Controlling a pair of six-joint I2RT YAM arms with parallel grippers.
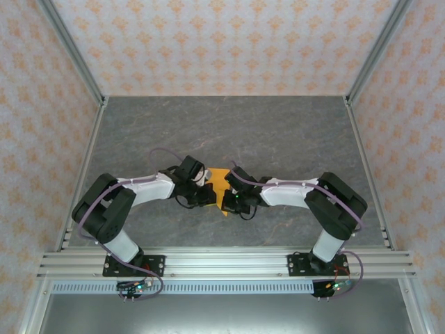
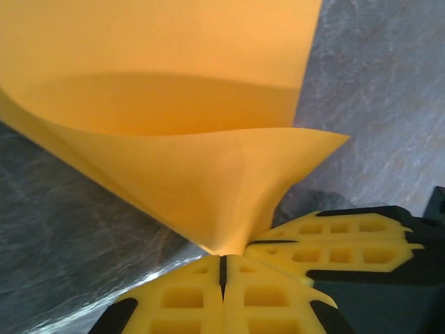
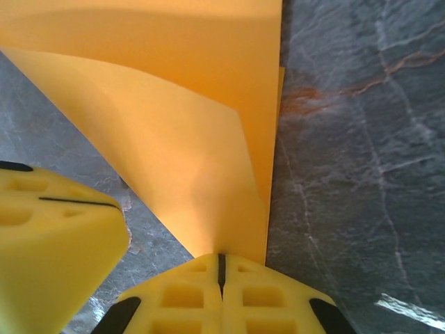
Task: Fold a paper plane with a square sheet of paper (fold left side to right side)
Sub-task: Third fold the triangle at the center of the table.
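Top external view: you are looking at the square sheet of paper [image 1: 219, 182], bright orange, sitting mid-worktop [image 1: 278, 132] between the two arm tips. Left wrist view: your left pincer [image 2: 224, 259] is pinching a raised, curling corner of the sheet with its yellow fingers pressed together, and the right pincer [image 2: 264, 243] is sitting just beside it. Right wrist view: the right pincer is closing tight on the sheet's upturned edge, while the paper beyond is curling up off the worktop.
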